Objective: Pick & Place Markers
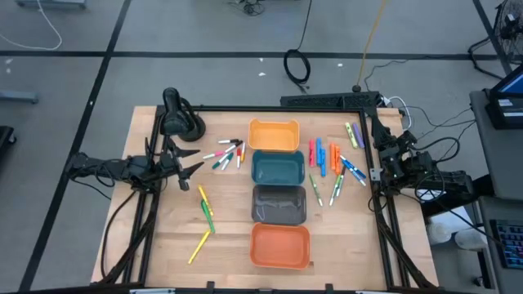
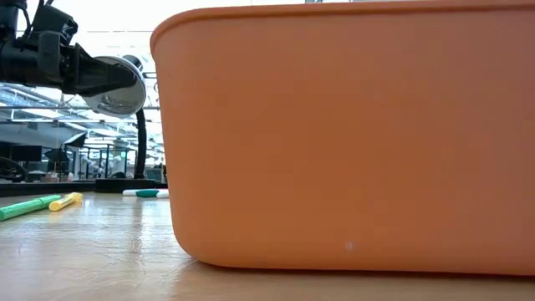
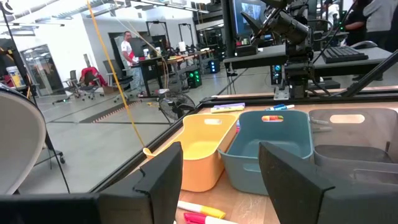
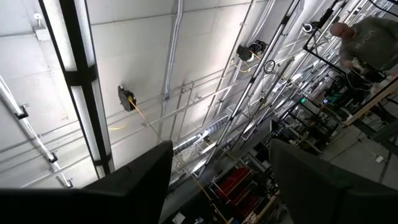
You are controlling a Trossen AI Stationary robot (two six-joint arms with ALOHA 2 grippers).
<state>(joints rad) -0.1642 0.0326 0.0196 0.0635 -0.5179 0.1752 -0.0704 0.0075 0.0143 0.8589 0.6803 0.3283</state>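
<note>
- Markers are all loose on the bench (image 1: 163, 237), none binned yet. One cluster (image 1: 226, 153) of pink, red, green and white ones sits at about 10 o'clock from the teal bin (image 1: 278, 167), just beside the light orange bin (image 1: 274, 135). A bigger bunch (image 1: 331, 159) of orange, pink, blue and green ones lies at 3 o'clock of the bins, and a few yellow and green ones (image 1: 204, 211) sit at 8 o'clock of the grey bin (image 1: 279, 203).
- The four bins run in a column down the middle, with the orange bin (image 1: 280, 245) at the 6 o'clock end. All look empty from above.
- Left gripper (image 1: 189, 163) hovers just beside the 10 o'clock cluster, jaws spread, holding nothing. I'd say that cluster is its first pick.
- Tip for the grab: those markers lie close together and angled, so go for an outer one and line the jaws up across its barrel, not along it, or you'll pinch two.
- Right gripper (image 4: 217, 180) is parked at the 3 o'clock edge, pointing up at the ceiling, jaws spread and empty.
- A person (image 3: 127, 46) stands well off in the room, no issue.
</note>
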